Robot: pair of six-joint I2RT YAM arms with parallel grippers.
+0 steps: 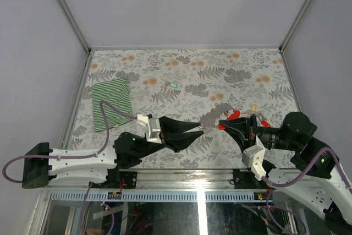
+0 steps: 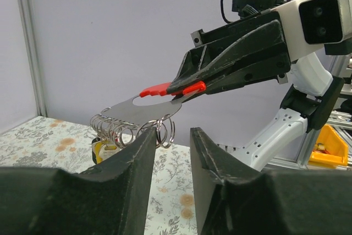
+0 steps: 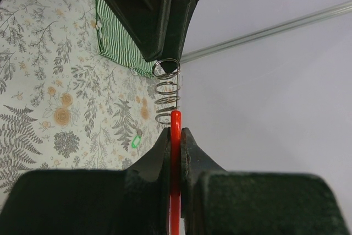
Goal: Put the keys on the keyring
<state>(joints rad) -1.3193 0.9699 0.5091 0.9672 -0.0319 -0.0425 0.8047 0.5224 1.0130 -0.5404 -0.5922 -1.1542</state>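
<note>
You have a green striped cloth [image 1: 110,94] lying flat near the left edge of the worktop [image 1: 231,64], whose covering is printed with grey ferns and orange flowers. Plain pale walls close it in, and a yellow bin [image 2: 329,147] sits beyond its edge

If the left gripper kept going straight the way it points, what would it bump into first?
Most likely the wire rings on the keyring, just ahead of the left gripper; the right gripper holds it by its red end. Depth is hard to judge.
</note>
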